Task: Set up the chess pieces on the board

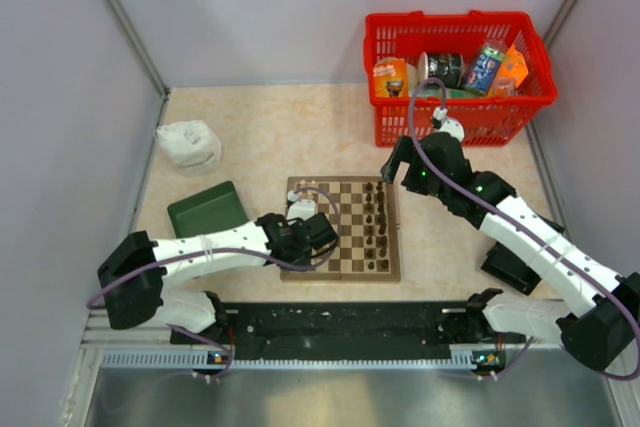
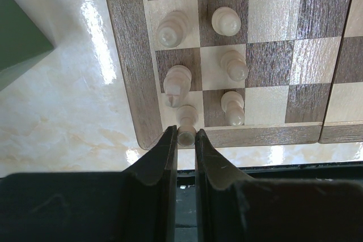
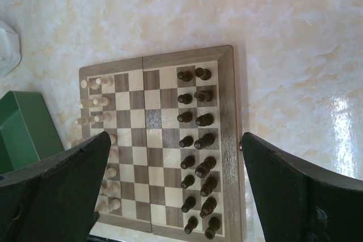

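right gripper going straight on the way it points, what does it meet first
The right gripper likely meets the board, at bare squares beside the dark pieces; nothing shows in between, though depth is unclear.

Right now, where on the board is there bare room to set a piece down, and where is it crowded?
Bare: the middle columns of the board, between the cream pieces and the dark pieces. Crowded: both outer edges, where those pieces stand two rows deep.

Sixteen dark pieces (image 3: 184,117), one board (image 3: 152,140), one red basket (image 1: 500,123), one green box (image 1: 207,212)
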